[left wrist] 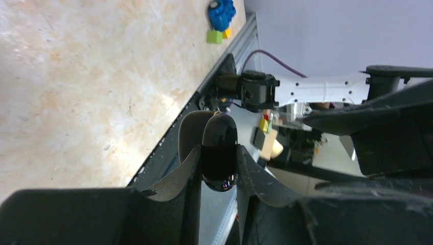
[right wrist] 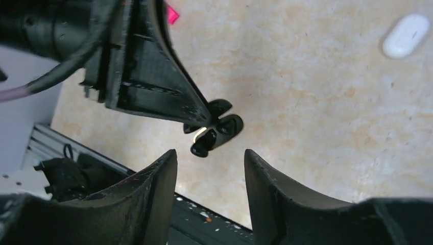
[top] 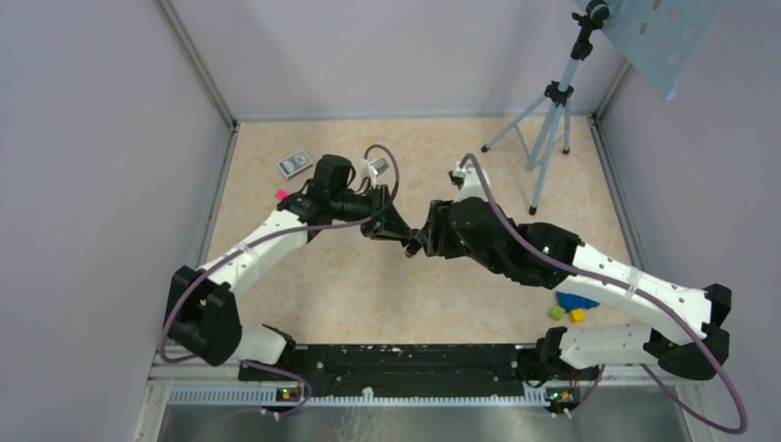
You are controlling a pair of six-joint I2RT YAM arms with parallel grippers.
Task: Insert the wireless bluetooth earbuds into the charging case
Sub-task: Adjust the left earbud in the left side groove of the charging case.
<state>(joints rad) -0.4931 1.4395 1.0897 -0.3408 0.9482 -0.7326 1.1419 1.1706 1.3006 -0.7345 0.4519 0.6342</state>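
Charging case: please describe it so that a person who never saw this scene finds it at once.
Look at the middle of the table, where the left gripper and the right gripper nearly meet. The left gripper is shut on the charging case. It is the only small, glossy black, rounded thing; the pill-shaped object on the table is white.

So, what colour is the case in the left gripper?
The case is glossy black, best in left wrist view.

Robotics lab: partition-walled table with a tripod
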